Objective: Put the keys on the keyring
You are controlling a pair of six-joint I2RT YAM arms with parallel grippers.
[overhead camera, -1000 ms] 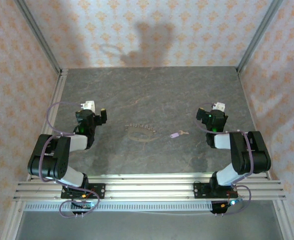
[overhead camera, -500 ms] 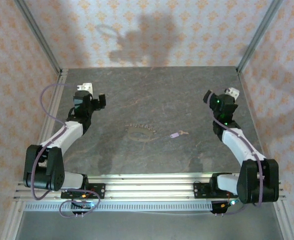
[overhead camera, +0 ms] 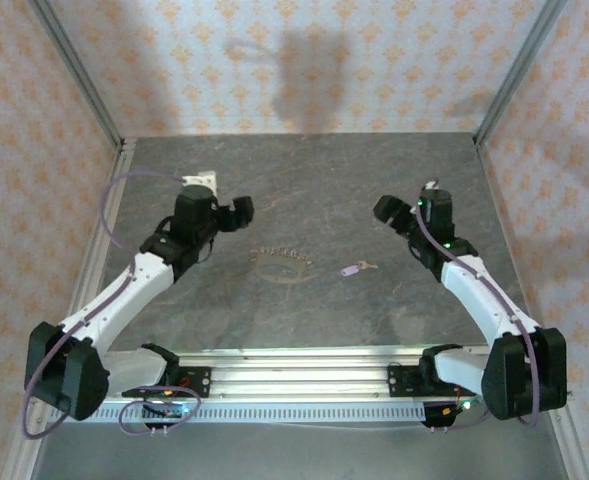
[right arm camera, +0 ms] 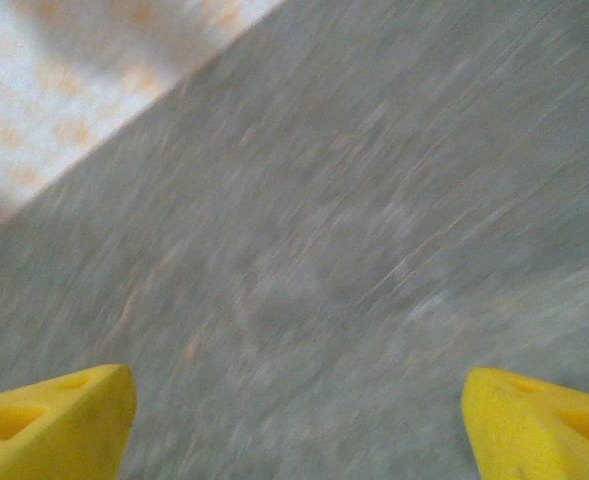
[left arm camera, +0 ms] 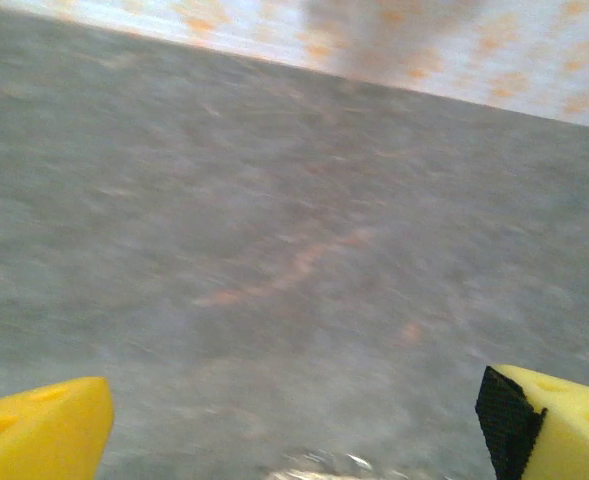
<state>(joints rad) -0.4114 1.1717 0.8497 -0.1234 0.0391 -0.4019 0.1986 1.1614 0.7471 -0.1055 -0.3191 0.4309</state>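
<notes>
- The key [overhead camera: 351,268] is lying flat on the bench [overhead camera: 304,170], a little right of the middle. The keyring [overhead camera: 282,266] is lying to its left, near but not touching.
- The left fingers [overhead camera: 242,211] are hovering beyond the keyring and to its left, spread wide and holding nothing. In the left wrist view their yellow pads [left arm camera: 39,430] are sitting at opposite corners over bare bench.
- The right fingers [overhead camera: 386,210] are hanging beyond the key and to its right, likewise spread and empty.
- The key is looking tiny, light and stiff, so it is probably going to skate on the hard surface. Pinching the lilac plastic head seems the safest hold.
- The keyring is looking thin and possibly bendy. Gripping its plain stretch, away from the beaded side, is likely steadier.
</notes>
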